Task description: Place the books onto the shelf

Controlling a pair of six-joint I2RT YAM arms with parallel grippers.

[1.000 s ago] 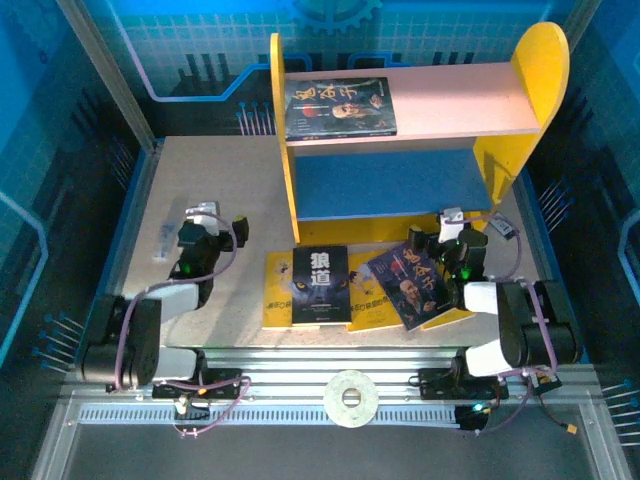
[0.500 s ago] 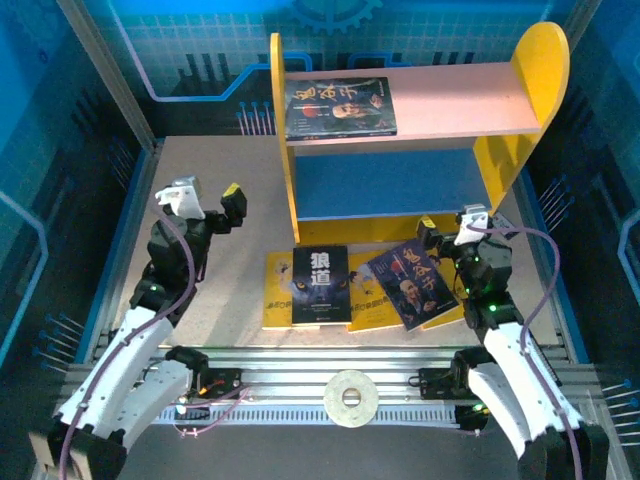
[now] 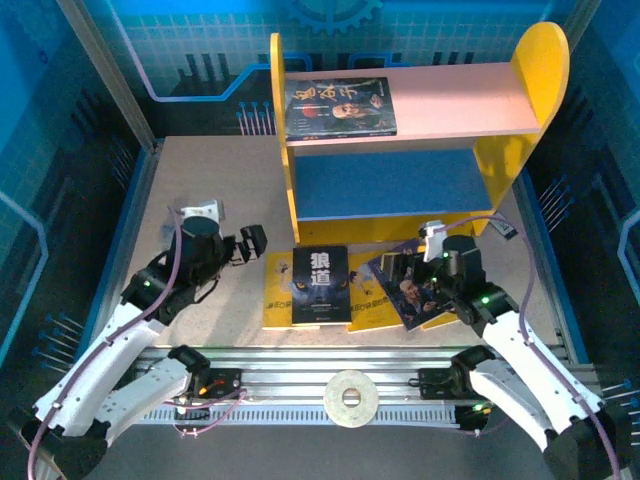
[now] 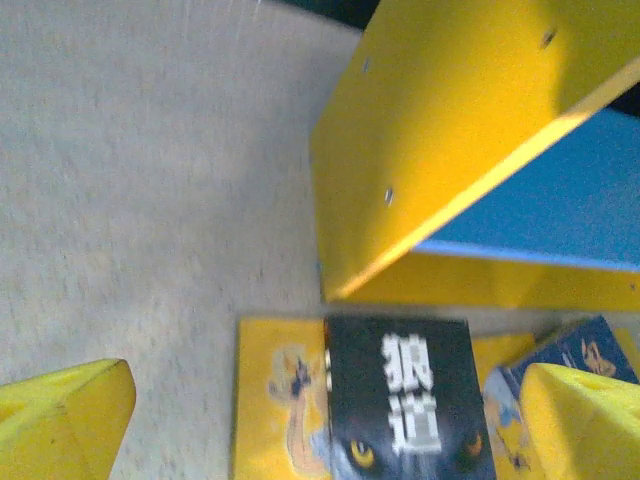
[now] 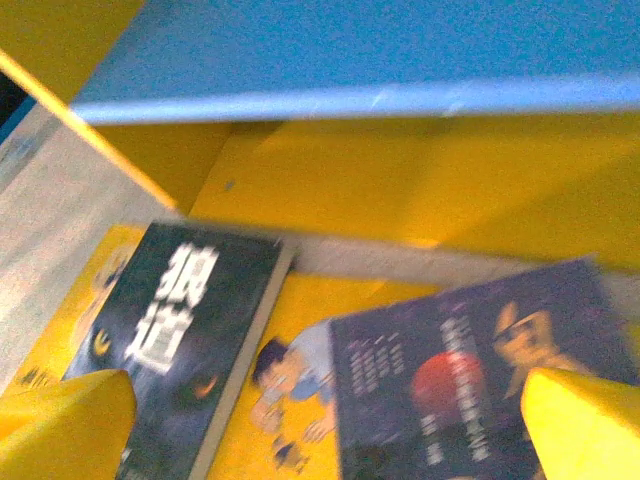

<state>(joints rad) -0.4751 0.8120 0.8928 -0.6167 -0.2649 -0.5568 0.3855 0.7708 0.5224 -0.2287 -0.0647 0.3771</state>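
Jaws gape empty on left gripper (image 3: pixel 247 245) and right gripper (image 3: pixel 398 268); you want the portrait book (image 5: pixel 450 380) pinched by its right edge.

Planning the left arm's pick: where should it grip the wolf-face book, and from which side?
Probably its left long edge, coming from the left. The wolf-face book lies flat atop a thin yellow book, so that edge is slightly raised and free, while the portrait book lies off its right. The open left gripper is on that side.
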